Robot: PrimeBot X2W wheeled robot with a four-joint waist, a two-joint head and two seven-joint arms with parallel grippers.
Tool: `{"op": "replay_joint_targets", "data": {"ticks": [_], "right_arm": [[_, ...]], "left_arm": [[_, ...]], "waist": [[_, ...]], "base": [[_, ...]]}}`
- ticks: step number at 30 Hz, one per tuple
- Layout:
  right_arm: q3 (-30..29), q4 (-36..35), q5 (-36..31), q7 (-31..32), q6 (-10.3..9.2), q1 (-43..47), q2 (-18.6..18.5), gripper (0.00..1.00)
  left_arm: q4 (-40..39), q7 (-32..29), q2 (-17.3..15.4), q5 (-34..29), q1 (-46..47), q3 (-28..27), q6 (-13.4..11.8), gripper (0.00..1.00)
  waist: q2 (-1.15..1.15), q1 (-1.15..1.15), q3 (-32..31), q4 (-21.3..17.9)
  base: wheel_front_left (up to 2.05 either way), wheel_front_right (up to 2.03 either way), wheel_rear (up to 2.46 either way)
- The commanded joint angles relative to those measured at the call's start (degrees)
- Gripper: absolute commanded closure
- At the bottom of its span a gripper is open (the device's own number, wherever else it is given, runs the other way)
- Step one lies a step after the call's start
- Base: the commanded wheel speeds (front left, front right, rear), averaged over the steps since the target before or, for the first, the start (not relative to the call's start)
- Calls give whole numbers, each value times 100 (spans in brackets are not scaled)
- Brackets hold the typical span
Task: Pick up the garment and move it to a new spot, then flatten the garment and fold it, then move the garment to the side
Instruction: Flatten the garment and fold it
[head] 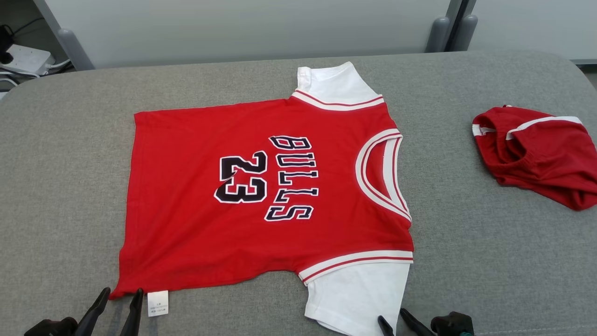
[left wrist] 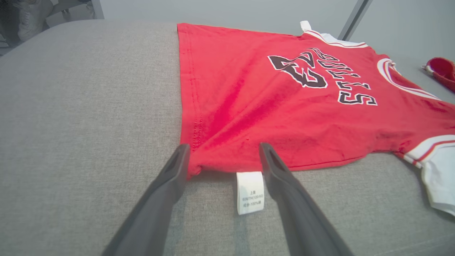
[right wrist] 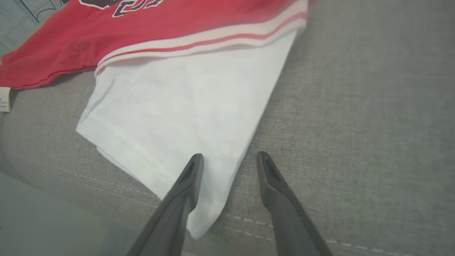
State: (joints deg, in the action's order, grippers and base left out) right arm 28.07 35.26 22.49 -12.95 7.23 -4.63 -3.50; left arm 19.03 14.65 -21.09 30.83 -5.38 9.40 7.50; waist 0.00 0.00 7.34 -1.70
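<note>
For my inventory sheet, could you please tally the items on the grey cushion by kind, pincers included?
red jersey, laid flat: 1
crumpled red garment: 1
pincers, both open: 2 (left pincer, right pincer)
Total: 4

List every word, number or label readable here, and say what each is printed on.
"BULLS": black letters on the chest of the red jersey.
"23": black digits beside that word, on the same jersey.
Print on the white care tag at the jersey's hem: several lines, too small to read reliably.
</note>
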Motion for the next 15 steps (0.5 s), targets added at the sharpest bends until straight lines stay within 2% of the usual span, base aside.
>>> {"op": "replay_joint_targets", "data": {"ticks": [1, 3, 6, 7, 8, 10, 15], "right_arm": [[236, 60, 49, 125, 25, -100, 62, 25], [342, 135, 35, 194, 25, -143, 62, 27], [561, 201, 69, 344, 25, -172, 62, 36], [612, 200, 117, 370, 25, -172, 62, 50], [672, 218, 128, 421, 25, -189, 62, 54], [723, 225, 198, 420, 25, -207, 62, 100], [669, 364, 222, 255, 25, -312, 62, 100]], "left_arm": [[-125, 35, -180, 21, 306, -197, -1, 0], [-128, 35, -189, 30, 309, -186, -1, 0], [-135, 35, -201, 42, 320, -169, -1, 0], [-140, 35, -202, 47, 324, -165, -1, 0], [-147, 35, -203, 50, 327, -162, -1, 0], [-179, 35, -204, 57, 328, -154, -1, 0], [-315, 35, -283, 46, 355, -60, -1, 0]], "waist": [[0, 0, 1, 7], [0, 0, 1, 14], [0, 0, 10, 26], [0, 0, 13, 29], [0, 0, 15, 32], [0, 0, 18, 29], [0, 0, 30, -12]], "base": [[0, 0, 0], [0, 0, 0], [0, 0, 0], [0, 0, 0], [0, 0, 0], [0, 0, 0], [0, 0, 0]]}}
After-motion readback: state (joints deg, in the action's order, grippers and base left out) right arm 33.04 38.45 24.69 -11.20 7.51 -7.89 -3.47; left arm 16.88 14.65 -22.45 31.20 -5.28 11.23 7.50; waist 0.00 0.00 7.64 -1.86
